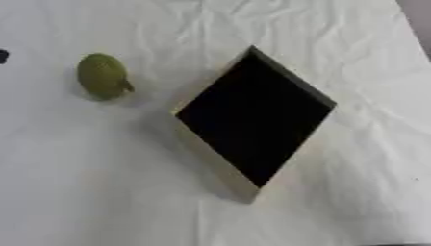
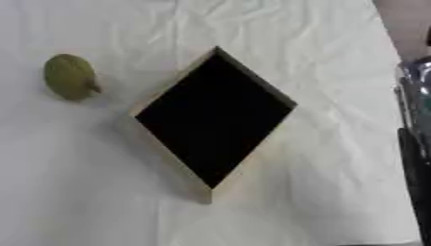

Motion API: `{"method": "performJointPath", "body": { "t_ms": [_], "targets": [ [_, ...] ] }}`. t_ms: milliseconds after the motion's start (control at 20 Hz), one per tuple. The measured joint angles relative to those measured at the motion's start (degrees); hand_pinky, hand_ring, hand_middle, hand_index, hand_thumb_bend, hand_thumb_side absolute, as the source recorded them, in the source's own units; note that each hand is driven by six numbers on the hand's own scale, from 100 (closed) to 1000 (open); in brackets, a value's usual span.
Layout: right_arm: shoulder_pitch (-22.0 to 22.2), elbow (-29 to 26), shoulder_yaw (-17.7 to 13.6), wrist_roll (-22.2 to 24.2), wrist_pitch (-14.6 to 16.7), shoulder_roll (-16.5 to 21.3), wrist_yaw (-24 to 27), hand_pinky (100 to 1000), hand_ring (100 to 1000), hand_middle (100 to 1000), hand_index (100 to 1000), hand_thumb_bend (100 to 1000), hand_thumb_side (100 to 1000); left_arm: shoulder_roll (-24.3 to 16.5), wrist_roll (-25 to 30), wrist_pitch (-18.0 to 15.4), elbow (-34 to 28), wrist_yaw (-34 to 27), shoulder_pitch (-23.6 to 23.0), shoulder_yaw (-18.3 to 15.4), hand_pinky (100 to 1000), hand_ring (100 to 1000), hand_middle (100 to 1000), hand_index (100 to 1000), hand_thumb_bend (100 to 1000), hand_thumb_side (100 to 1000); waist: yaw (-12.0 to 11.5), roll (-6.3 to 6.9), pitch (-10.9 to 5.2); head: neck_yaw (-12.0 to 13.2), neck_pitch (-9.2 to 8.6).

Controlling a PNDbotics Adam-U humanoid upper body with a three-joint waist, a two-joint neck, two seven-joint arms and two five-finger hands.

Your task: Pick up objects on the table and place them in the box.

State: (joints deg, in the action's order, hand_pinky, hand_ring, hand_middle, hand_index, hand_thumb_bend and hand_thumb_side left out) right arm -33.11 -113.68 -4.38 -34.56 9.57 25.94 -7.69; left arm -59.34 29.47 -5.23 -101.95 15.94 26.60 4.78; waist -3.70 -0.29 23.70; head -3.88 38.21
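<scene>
Left eye view: surface [image 1: 101, 192] covered with a creased white cloth. 1 box [image 1: 221, 166], open-topped, pale walls, dark interior, sits near centre, turned so its corners point far, near, left and right; nothing can be made out inside it. 1 green rounded object [image 1: 103, 75] with a short stub on its right side lies on the cloth to the far left of the box, apart from it, not touching. A small dark mark shows at the left edge; cannot tell what it is. No robot hand shows here. Right eye view: same layout, box and green object shifted left in the picture. A dark, partly shiny shape runs down the right edge, beyond the cloth's border; cannot identify it. No robot hand shows here either, so neither hand's state can be told.
</scene>
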Motion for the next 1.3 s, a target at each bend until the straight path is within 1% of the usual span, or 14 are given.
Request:
{"method": "performJointPath", "body": {
  "t_ms": [200,350,650,950,1000,1050,1200,1300],
  "targets": [
    [-0.1,0.0,0.2,0.1,0.0,-0.2,0.1,803,661,681,822,382,628,2.4,3.2,-0.3,3.6,0.7,3.6,2.4,847,893,818,933,573,100,0.2,0.01,0.0,0.2,0.0],
    [-0.1,0.0,0.2,0.2,0.0,-0.4,0.3,804,661,680,822,381,629,4.2,4.5,-0.6,6.3,1.9,6.1,3.6,846,894,818,933,573,100,0.3,0.05,0.0,0.3,0.0],
    [-0.1,0.0,0.2,0.2,-0.1,-0.6,0.3,805,662,680,822,380,628,8.8,4.9,-1.2,10.9,5.5,11.4,4.8,829,885,810,928,570,100,0.5,0.1,0.0,0.7,0.01],
    [-0.1,0.0,0.4,0.3,-0.1,-1.0,0.5,805,662,679,823,379,627,14.0,6.6,-2.1,14.8,6.7,16.4,5.7,805,873,796,913,561,100,0.7,0.05,0.02,0.8,0.01],
    [-0.1,0.0,0.4,0.3,-0.1,-1.0,0.5,805,662,679,823,374,628,14.5,7.2,-2.3,15.3,6.5,16.8,5.8,806,873,797,913,589,100,0.8,0.04,0.03,0.9,0.01],
    [-0.1,0.0,0.5,0.3,-0.1,-1.0,0.6,805,662,679,823,379,627,15.0,7.9,-2.4,15.6,6.2,17.1,6.0,808,875,800,914,559,100,0.9,0.03,0.04,0.9,0.01],
    [-0.1,0.0,0.5,0.3,-0.1,-1.0,0.6,805,662,678,823,378,627,15.5,9.7,-2.4,16.7,6.4,17.5,6.5,823,882,809,917,564,100,0.9,0.06,0.09,1.0,0.01],
    [-0.1,0.0,0.6,0.3,-0.1,-1.1,0.6,805,662,678,823,378,627,15.9,10.2,-2.3,17.9,8.1,18.0,6.9,855,896,825,925,571,100,0.9,0.1,0.12,1.0,0.02]
  ]
}}
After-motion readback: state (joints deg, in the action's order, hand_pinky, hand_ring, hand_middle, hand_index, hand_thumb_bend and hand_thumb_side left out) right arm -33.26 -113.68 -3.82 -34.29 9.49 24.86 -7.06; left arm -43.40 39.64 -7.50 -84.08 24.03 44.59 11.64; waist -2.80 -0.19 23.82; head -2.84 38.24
